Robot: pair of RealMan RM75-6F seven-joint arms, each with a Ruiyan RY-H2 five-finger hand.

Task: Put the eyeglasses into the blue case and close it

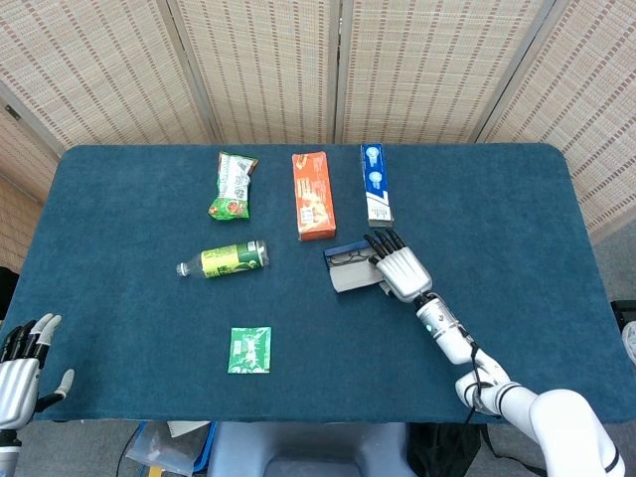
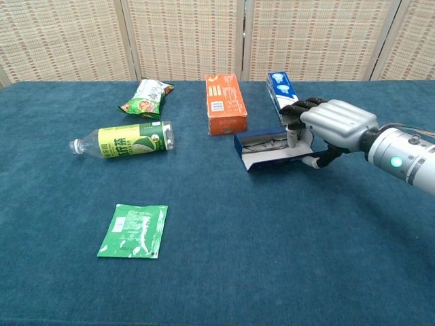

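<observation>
The blue case (image 2: 272, 157) lies mid-table with its grey-lined lid half raised. The eyeglasses (image 2: 266, 142) rest inside it; in the head view they show as dark frames (image 1: 345, 258) in the case (image 1: 348, 273). My right hand (image 2: 333, 122) is at the case's right end, fingers curled over the top and thumb under the lid's edge, gripping it. From the head view the right hand (image 1: 397, 266) covers the case's right part. My left hand (image 1: 20, 368) hovers at the table's near left corner, fingers spread, holding nothing.
Behind the case stand an orange box (image 2: 225, 103) and a blue-white toothpaste box (image 2: 280, 92). A green snack bag (image 2: 144, 97) and a lying bottle (image 2: 129, 140) are to the left. A green sachet (image 2: 134, 230) lies near the front.
</observation>
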